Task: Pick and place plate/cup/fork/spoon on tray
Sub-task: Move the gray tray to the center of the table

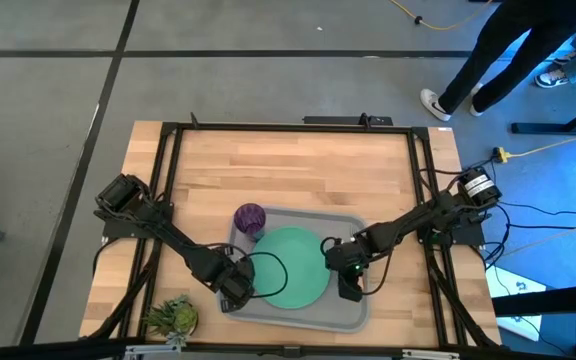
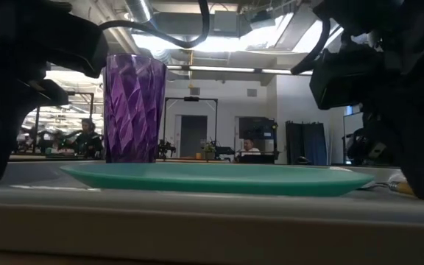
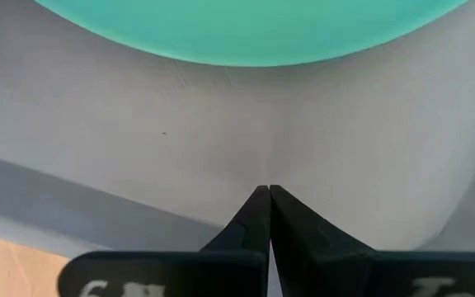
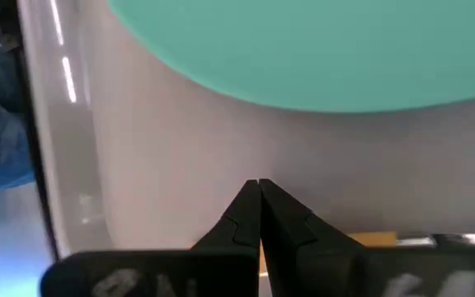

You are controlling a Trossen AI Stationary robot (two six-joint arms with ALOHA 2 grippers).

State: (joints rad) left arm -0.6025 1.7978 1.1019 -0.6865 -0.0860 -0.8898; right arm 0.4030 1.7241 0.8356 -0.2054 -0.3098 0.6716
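The green plate [image 1: 293,265] lies flat on the light-grey tray [image 1: 346,316]. The purple cup [image 1: 250,218] stands upright on the tray's far left corner, also in the low view [image 2: 133,107]. My left gripper [image 3: 268,193] is shut and empty, low over the tray floor [image 3: 221,124] near its near left corner [image 1: 233,290]. My right gripper [image 4: 259,183] is shut over the tray's right side [image 1: 348,285]. A utensil with an orange-tan handle [image 4: 373,239] and a silver end lies on the tray behind its fingers. I cannot tell whether it is the fork or the spoon. My right gripper points down at the tray with its shut fingers [image 4: 291,227] standing over the utensil's orange-tan handle, which lies across behind them and shows through the slit between them. I cannot tell whether the fingers touch it. My left gripper touches nothing.
A small green potted plant [image 1: 173,316] stands at the table's near left corner. Bare wooden table [image 1: 298,165] lies beyond the tray's far side. A person's legs [image 1: 488,60] show on the floor past the far right.
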